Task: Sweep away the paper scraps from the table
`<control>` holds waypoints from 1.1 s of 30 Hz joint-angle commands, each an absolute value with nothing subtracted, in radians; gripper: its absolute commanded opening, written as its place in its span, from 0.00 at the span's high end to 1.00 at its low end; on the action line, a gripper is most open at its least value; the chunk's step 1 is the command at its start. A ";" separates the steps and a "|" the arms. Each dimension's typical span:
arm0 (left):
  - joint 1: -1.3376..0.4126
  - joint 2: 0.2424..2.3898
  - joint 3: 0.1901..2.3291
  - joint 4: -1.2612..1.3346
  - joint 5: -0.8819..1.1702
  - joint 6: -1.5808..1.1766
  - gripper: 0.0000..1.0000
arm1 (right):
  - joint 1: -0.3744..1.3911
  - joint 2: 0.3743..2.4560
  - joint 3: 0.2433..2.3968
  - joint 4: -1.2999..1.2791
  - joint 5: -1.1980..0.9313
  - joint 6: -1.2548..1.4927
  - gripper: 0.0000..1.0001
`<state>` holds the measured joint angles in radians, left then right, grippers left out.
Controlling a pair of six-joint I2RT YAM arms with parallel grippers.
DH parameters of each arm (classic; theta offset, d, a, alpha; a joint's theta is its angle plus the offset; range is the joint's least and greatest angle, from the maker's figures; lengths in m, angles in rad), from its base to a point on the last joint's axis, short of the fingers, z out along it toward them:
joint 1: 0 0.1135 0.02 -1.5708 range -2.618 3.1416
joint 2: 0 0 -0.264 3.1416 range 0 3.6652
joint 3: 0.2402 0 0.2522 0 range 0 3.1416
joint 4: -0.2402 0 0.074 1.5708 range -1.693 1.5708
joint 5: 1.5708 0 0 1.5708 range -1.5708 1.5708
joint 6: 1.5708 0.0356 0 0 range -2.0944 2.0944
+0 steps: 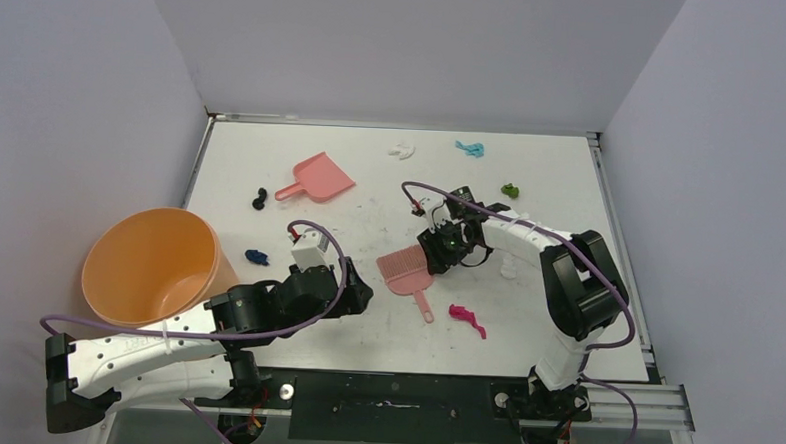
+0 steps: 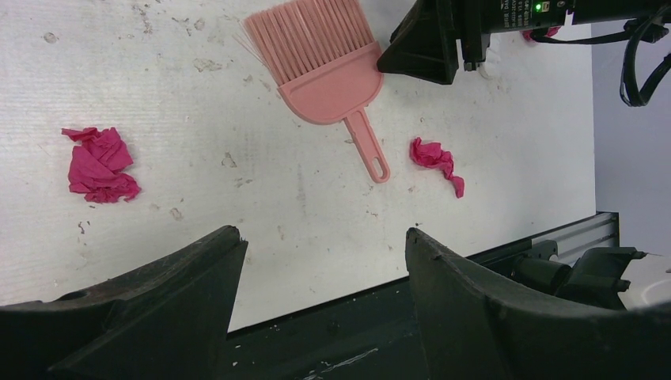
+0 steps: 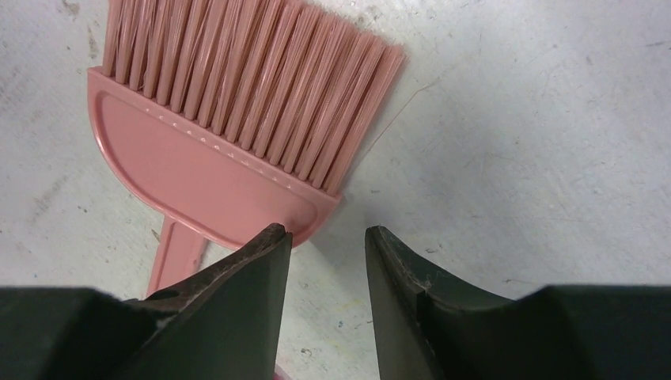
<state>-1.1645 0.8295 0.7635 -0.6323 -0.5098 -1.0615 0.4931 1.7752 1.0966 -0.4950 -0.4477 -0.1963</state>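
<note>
Hovering low at the pink brush [image 3: 214, 158], the right gripper [image 3: 326, 237] has its jaws partly apart and empty, one fingertip over the corner of the brush head. The left gripper [image 2: 320, 237] gapes wide over the table [image 1: 571, 190], holding nothing. The paper scraps [image 1: 465, 315] lie scattered: magenta below right of the brush handle, dark blue beside the orange bucket [image 1: 152, 267], black left of the pink dustpan [image 1: 323, 177], and white, teal and green toward the upper right.
</note>
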 commanded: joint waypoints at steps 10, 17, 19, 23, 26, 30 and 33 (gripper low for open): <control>-1.169 0.837 0.779 -0.597 -0.497 -1.063 0.27 | 0.507 1.792 1.102 -0.472 -0.438 -0.232 0.73; -1.170 0.835 0.778 -0.603 -0.483 -1.063 0.27 | 0.507 1.796 1.130 -0.487 -0.412 -0.231 0.73; -1.169 0.835 0.776 -0.606 -0.480 -1.066 0.27 | 0.507 1.782 1.138 -0.496 -0.439 -0.216 0.69; -1.170 0.828 0.774 -0.604 -0.474 -1.072 0.27 | 0.507 1.750 1.140 -0.508 -0.475 -0.189 0.55; -1.170 0.832 0.774 -0.589 -0.471 -1.071 0.27 | 0.508 1.744 1.125 -0.504 -0.463 -0.192 0.56; -1.169 0.846 0.775 -0.578 -0.465 -1.071 0.27 | 0.509 1.748 1.094 -0.490 -0.454 -0.201 0.62; -1.170 0.857 0.778 -0.575 -0.460 -1.070 0.27 | 0.511 1.758 1.073 -0.466 -0.451 -0.206 0.65</control>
